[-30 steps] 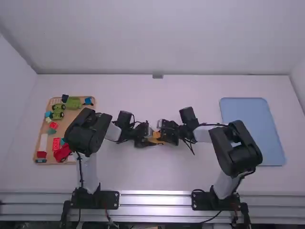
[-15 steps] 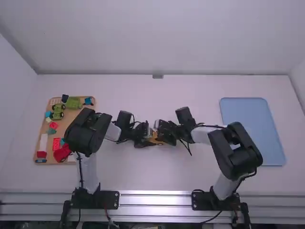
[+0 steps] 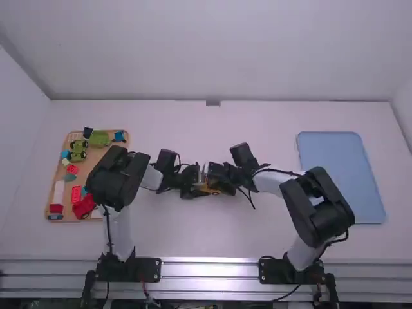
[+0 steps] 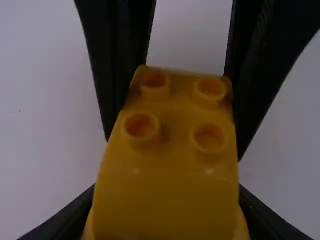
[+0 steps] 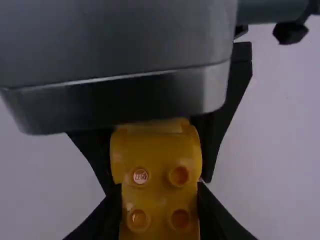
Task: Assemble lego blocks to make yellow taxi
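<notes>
Near the middle of the table, my left gripper (image 3: 192, 188) and my right gripper (image 3: 221, 183) meet from opposite sides at a small yellow block piece (image 3: 208, 189). In the left wrist view my left gripper (image 4: 166, 202) is shut on the rounded part of the yellow piece (image 4: 167, 175), whose studded end lies between the right gripper's black fingers (image 4: 252, 85). From the right wrist view, my right gripper (image 5: 159, 200) is shut on the studded part of the yellow piece (image 5: 157, 160). The far end of it is hidden under the left gripper's body.
A wooden tray (image 3: 62, 148) with green vehicles (image 3: 79, 149), red blocks (image 3: 76, 194) and several small pieces is at the far left, partly behind the left arm. To the right lies a blue tray (image 3: 341, 174), just beyond the right arm's elbow.
My right gripper and its wrist have shifted left, closer to the left gripper, with the wrist turned slightly. My left arm has barely moved.
</notes>
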You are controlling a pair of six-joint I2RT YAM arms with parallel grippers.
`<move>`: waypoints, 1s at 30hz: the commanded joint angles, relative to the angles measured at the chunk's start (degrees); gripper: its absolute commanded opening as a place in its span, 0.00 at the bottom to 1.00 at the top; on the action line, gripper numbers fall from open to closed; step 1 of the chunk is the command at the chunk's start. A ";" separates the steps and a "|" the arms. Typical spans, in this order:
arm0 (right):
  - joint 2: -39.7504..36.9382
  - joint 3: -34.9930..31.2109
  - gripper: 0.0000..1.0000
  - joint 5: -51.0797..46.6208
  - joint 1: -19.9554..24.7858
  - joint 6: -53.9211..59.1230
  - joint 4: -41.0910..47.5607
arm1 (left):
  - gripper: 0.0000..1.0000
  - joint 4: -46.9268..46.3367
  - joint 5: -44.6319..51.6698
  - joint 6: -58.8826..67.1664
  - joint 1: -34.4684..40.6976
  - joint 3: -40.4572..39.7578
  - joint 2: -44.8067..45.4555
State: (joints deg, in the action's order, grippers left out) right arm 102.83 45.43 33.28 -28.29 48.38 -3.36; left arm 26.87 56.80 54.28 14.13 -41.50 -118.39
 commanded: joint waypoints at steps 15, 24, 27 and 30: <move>2.73 2.21 0.00 0.22 -2.58 4.61 8.26 | 0.30 -1.14 -3.89 -2.38 0.87 0.90 -1.66; 2.73 2.82 0.00 -4.04 -5.11 2.23 8.68 | 0.29 -1.14 -3.87 -2.38 0.87 0.90 -1.66; 2.75 2.49 0.00 -7.32 -6.16 -0.20 8.57 | 0.28 -1.11 -3.91 -2.38 0.87 0.90 -1.66; 2.75 1.92 0.00 -7.65 -6.21 -0.57 8.72 | 0.29 -1.14 -3.91 -2.38 0.87 0.90 -1.66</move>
State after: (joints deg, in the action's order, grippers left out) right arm 103.28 49.63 27.75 -33.52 49.54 3.01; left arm 26.83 56.82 54.17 14.52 -41.50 -118.39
